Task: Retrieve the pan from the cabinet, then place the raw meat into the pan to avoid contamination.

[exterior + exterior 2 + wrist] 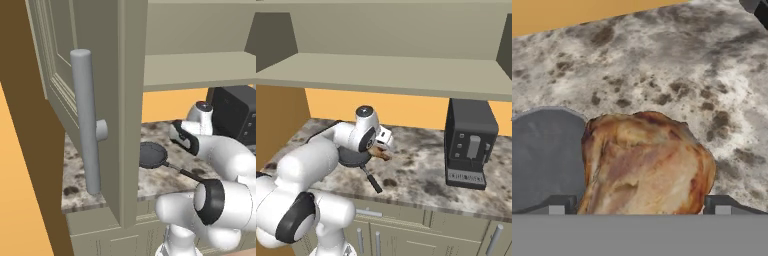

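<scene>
Meat [646,165] clamped in gripper [639,207], beside pan [542,155].

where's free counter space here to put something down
Bare countertop lies between the pan and the black coffee machine, and along the front edge. Crowded at the pan, where the gripper holds the raw meat.

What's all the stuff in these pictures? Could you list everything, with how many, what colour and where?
pan: one, dark grey-black, on the counter, handle toward the front edge
raw meat: one, brownish-orange, between the fingertips, beside the pan's rim
cabinet: one, beige-grey, above the counter, door open, grey bar handle
countertop: one, speckled grey-brown stone
coffee machine: one, black, at the counter's right
lower cabinets: beige, under the counter
wall: orange
gripper: one, dark tips, closed on the meat
</scene>
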Available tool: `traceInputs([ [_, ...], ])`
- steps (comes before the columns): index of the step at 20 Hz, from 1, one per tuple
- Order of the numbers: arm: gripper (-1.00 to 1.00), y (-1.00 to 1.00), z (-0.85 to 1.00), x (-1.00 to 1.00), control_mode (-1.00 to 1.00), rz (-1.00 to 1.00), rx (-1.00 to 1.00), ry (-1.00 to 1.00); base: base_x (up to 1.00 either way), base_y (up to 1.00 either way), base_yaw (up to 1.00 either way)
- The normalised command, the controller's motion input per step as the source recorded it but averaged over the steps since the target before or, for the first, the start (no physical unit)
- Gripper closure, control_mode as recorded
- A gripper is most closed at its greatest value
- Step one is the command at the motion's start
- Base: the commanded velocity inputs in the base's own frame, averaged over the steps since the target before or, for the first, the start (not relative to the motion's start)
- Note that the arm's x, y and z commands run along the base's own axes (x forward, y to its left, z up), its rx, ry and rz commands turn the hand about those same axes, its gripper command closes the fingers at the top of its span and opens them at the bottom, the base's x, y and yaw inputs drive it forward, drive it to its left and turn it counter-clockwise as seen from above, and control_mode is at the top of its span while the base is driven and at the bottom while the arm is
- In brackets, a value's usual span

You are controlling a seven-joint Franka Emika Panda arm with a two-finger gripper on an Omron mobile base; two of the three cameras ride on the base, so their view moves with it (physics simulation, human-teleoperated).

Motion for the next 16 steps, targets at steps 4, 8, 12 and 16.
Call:
traceInputs([
  [4,1.0,0.74,0.25,-0.08,-1.0,-0.02,-0.01,0.0,0.0,0.0,0.0],
  [8,1.0,0.79,0.07,0.0,-1.0,0.0,-0.05,0.08,0.0,0.0,0.0],
  [12,1.0,0.74,0.0,0.06,-1.0,0.0,-0.07,0.1,0.0,0.0,0.0],
  [16,1.0,0.65,0.0,0.14,-1.0,0.0,-0.05,0.07,0.0,0.0,0.0],
])
